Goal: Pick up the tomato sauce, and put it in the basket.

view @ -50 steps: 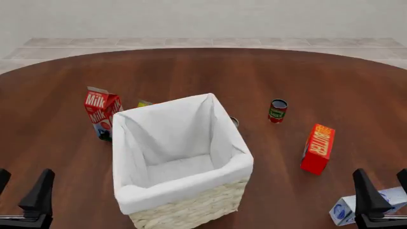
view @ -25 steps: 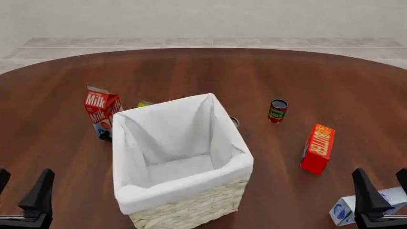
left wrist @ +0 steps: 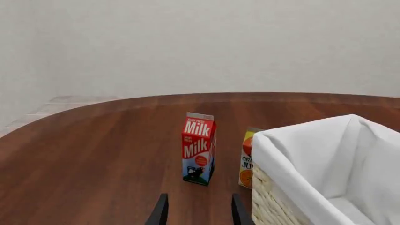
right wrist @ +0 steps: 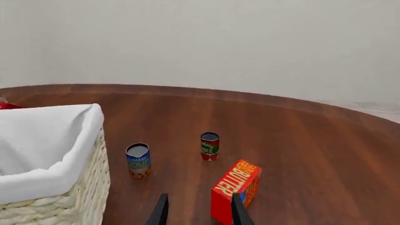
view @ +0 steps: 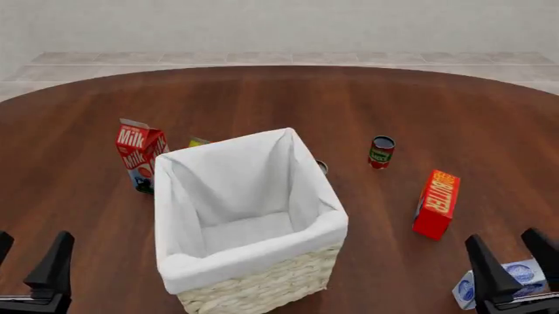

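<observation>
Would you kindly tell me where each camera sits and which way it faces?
Front: above and behind the arms, looking forward and down on the basket; both grippers, left and right, show.
Left wrist: behind its gripper, facing the milk carton.
Right wrist: behind its gripper, facing the tomato sauce.
All share the basket.

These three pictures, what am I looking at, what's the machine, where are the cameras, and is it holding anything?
It is a simulated robot with two arms at a round wooden table. The front view looks down from behind the arms; the other two come from cameras on each wrist. The left gripper and right gripper are both open and hold nothing. On the table stand the basket, a milk carton, an orange juice carton, a blue can, the tomato sauce, a butter box, and a white carton lying by the right fingers.
</observation>
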You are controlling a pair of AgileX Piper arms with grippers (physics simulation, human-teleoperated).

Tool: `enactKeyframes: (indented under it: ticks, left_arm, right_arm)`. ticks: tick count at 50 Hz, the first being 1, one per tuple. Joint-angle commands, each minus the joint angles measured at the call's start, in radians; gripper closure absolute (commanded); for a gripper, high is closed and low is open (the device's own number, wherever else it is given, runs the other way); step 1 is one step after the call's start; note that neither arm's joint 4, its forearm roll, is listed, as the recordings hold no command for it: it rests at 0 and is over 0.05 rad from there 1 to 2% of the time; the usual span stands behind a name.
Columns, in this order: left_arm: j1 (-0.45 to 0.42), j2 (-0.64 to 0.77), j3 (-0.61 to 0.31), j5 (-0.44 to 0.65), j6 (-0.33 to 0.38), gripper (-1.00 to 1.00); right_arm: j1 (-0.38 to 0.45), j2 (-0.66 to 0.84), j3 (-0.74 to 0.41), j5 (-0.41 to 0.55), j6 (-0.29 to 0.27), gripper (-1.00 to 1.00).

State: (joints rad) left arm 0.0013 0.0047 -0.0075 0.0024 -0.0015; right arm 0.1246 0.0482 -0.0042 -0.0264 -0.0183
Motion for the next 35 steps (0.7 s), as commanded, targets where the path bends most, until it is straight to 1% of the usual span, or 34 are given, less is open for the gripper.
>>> enactKeyframes:
  ticks: [1,2,3,4,5,6,7,11,12,13,14,15,16,18,20,22,27,29,33,35]
  left_arm:
    - [0.000,-0.004,-0.003,0.006,0.002,-1.00]
    - [0.000,-0.004,-0.003,0.006,0.002,-1.00]
    - [0.000,-0.004,-0.003,0.006,0.002,-1.00]
    - [0.000,-0.004,-0.004,0.007,0.001,-1.00]
    - [0.000,-0.004,-0.004,0.007,0.001,-1.00]
    - [0.000,-0.004,-0.004,0.007,0.002,-1.00]
    - [0.000,-0.004,-0.005,0.007,0.002,-1.00]
    - [0.000,-0.004,-0.003,0.006,0.002,-1.00]
    - [0.000,-0.004,-0.003,0.006,0.002,-1.00]
    - [0.000,-0.004,-0.004,0.006,0.002,-1.00]
    - [0.000,-0.004,-0.003,0.006,0.001,-1.00]
    - [0.000,-0.004,-0.004,0.007,0.001,-1.00]
    - [0.000,-0.004,-0.003,0.006,0.002,-1.00]
    - [0.000,-0.004,-0.004,0.007,0.002,-1.00]
    - [0.000,-0.004,-0.004,0.007,0.002,-1.00]
    - [0.000,-0.004,-0.003,0.006,0.002,-1.00]
    - [0.000,-0.004,-0.002,0.005,0.002,-1.00]
    - [0.000,-0.004,-0.003,0.006,0.002,-1.00]
    - [0.000,-0.004,-0.001,0.005,0.002,-1.00]
    - [0.000,-0.004,-0.002,0.005,0.001,-1.00]
  right_arm:
    - [0.064,0.099,0.002,-0.053,-0.031,-1.00]
    - [0.079,0.138,0.002,-0.073,-0.027,-1.00]
    - [0.079,0.141,0.002,-0.077,-0.027,-1.00]
    - [0.114,0.196,-0.198,0.030,-0.007,-1.00]
    - [0.113,0.396,-0.398,0.211,-0.004,-1.00]
    - [0.116,0.453,-0.598,0.219,-0.006,-1.00]
    - [0.118,0.468,-0.647,0.224,-0.006,-1.00]
    - [0.134,0.487,-0.630,0.228,-0.009,-1.00]
    - [0.113,0.544,-0.673,0.257,-0.030,-1.00]
    - [0.133,0.578,-0.725,0.281,-0.033,-1.00]
    - [0.120,0.605,-0.736,0.298,-0.042,-1.00]
    - [0.125,0.603,-0.741,0.302,-0.039,-1.00]
    - [0.129,0.602,-0.735,0.289,-0.056,-1.00]
    - [0.131,0.622,-0.729,0.283,-0.042,-1.00]
    - [0.134,0.680,-0.744,0.268,-0.022,-1.00]
    - [0.135,0.684,-0.745,0.260,-0.029,-1.00]
    - [0.145,0.673,-0.757,0.288,-0.026,-1.00]
    - [0.145,0.688,-0.753,0.279,-0.025,-1.00]
    - [0.156,0.762,-0.781,0.279,-0.006,-1.00]
    - [0.157,0.793,-0.793,0.280,-0.017,-1.00]
